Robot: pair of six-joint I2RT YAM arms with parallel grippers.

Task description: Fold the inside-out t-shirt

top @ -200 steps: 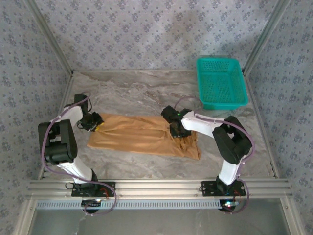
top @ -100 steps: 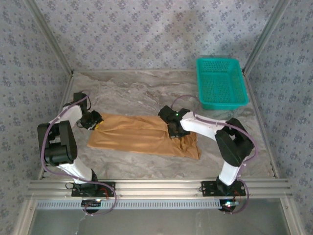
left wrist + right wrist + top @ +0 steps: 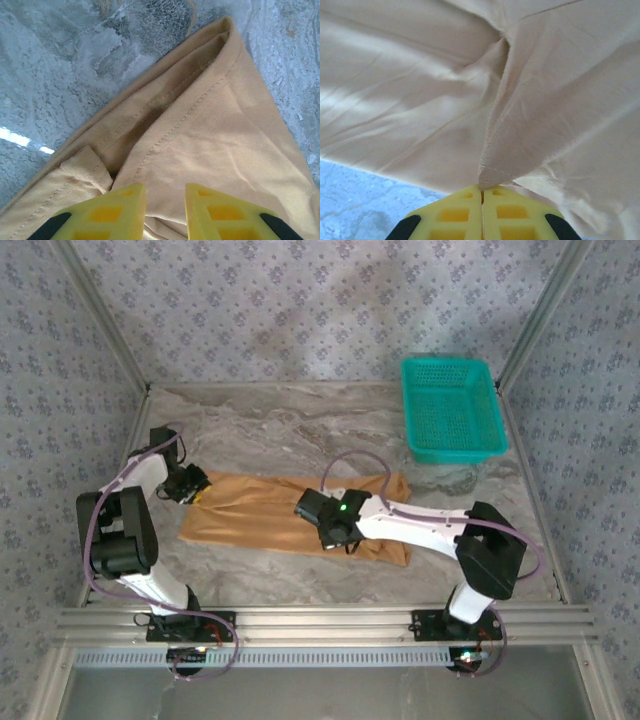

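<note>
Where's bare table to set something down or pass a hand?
Free: table strip between shirt and rear wall, left of basket; near strip between shirt and front rail. Crowded: the shirt, with left gripper and right gripper on it.

The t-shirt (image 3: 215, 130) is matt, soft cloth with stitched seams. The table (image 3: 60, 65) looks marbled and faintly glossy; the basket (image 3: 458, 453) is perforated plastic.

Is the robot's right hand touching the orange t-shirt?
Touching. The right wrist view shows the right gripper with its yellow fingers shut together on a fold of the t-shirt, pinched at their tips.
</note>
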